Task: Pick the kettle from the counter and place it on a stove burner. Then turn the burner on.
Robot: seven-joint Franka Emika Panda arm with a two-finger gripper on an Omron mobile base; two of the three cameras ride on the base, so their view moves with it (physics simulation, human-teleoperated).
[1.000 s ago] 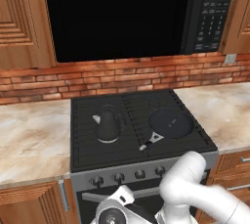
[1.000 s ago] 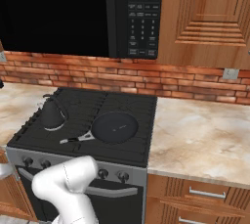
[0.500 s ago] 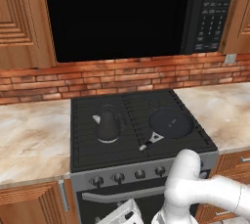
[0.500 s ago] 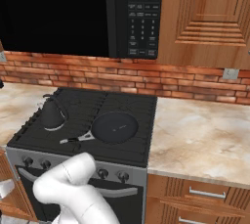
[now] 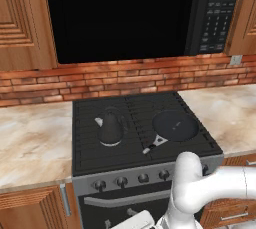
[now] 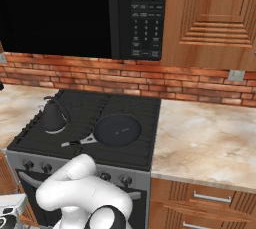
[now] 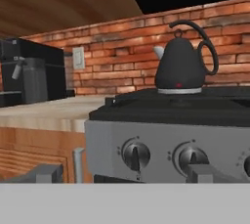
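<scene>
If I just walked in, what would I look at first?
Probably the small dark grey cone-shaped kettle sitting on the black grate of the stove burner at the stove's left, with a flat round black pan beside it. Above hangs a big black microwave, and the gripper points at the round silver-grey knobs on the stove's front.
</scene>
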